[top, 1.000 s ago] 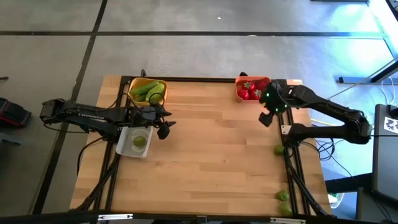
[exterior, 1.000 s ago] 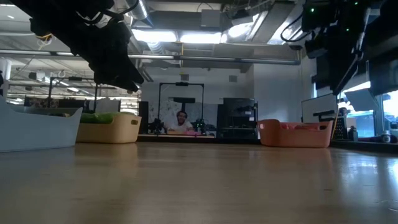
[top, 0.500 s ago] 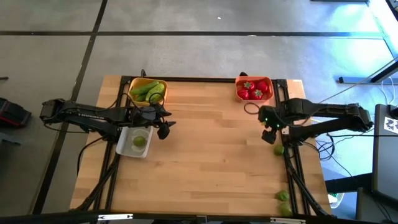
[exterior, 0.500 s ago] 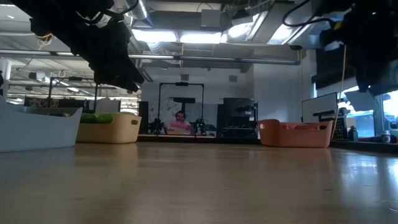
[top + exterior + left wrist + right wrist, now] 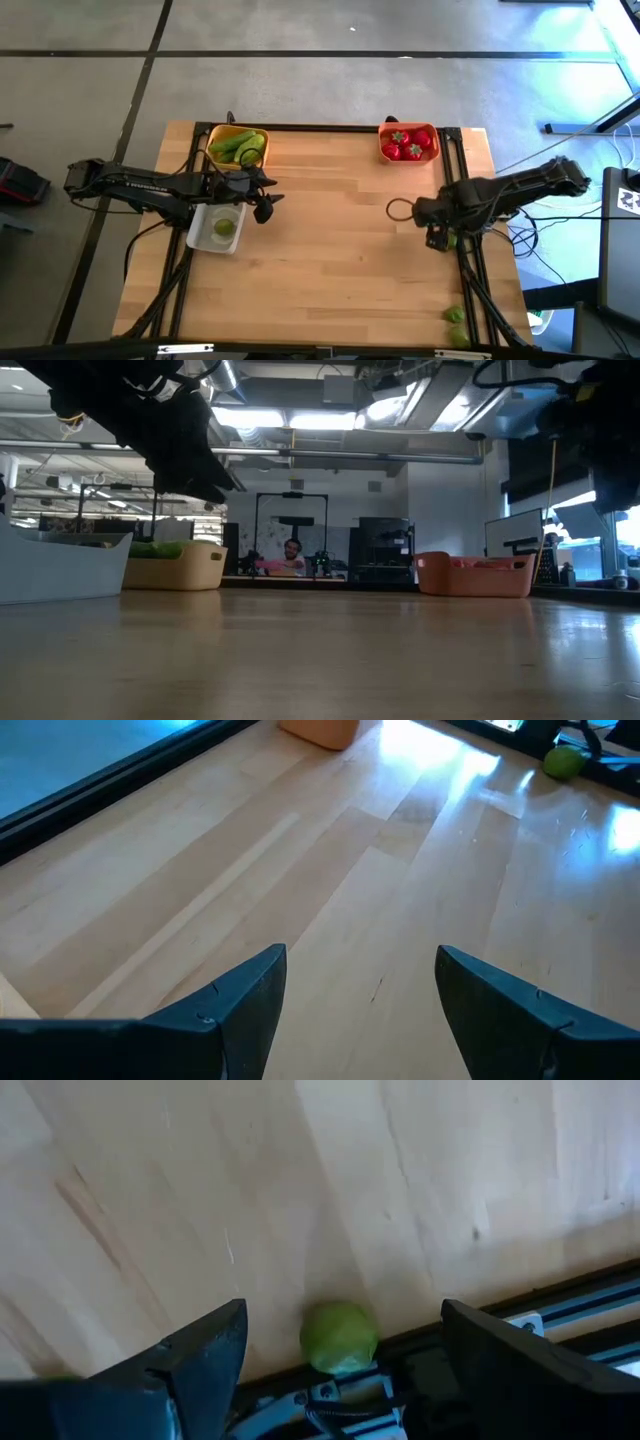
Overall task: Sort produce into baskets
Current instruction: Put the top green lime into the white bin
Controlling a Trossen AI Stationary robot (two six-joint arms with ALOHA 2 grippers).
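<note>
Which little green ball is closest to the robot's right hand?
The green ball at the table's right edge, directly below the open right hand. The other ball sits farther along that edge.

No text, label, brand, number or sign can be read anywhere in these views; the pale lettering along the left arm [image 5: 140, 185] in the high view is too small to make out.
</note>
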